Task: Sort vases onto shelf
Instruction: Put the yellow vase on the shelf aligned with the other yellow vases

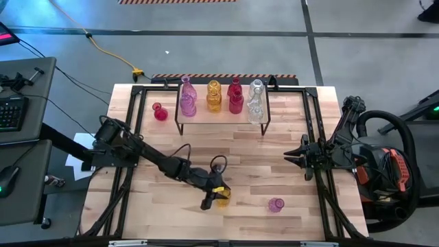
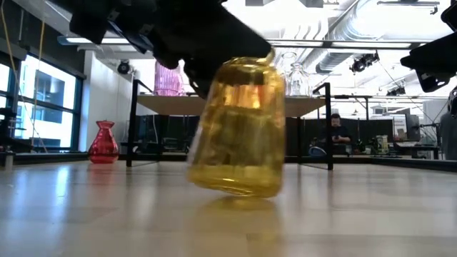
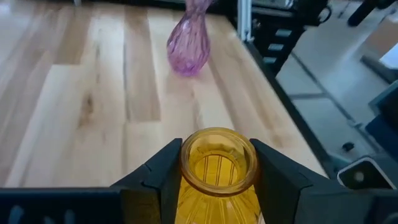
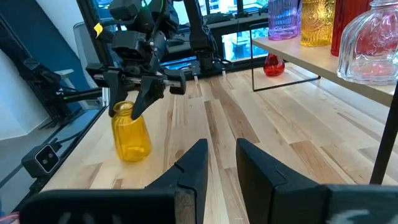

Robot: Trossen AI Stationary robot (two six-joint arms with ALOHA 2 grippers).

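Observation:
My left gripper (image 1: 218,195) reaches over the table's near middle and is shut on a yellow vase (image 2: 239,132), which also shows in the right wrist view (image 4: 130,134). A pink vase (image 1: 276,204) (image 3: 188,46) sits on the table just to its right. A red vase (image 1: 160,112) (image 2: 104,143) stands on its base left of the shelf (image 1: 223,116). The shelf carries two pink (image 1: 187,98), two yellow (image 1: 214,96), two red (image 1: 235,96) and two clear vases (image 1: 256,101). My right gripper (image 1: 291,157) (image 4: 221,158) waits at the right side, slightly open and empty. My left gripper pinches the yellow vase by its neck, just under the rim (image 3: 219,177), one finger (image 3: 163,177) on each side. The fingers come from the table's left, slanting down. The vase tilts; whether its base (image 2: 235,187) touches the table, I cannot tell.
Bare wood lies between the held vase and the shelf. The shelf's black legs (image 2: 131,121) stand toward the far edge. Black frame rails (image 1: 322,185) run along both table sides. A person (image 2: 337,132) sits in the room beyond.

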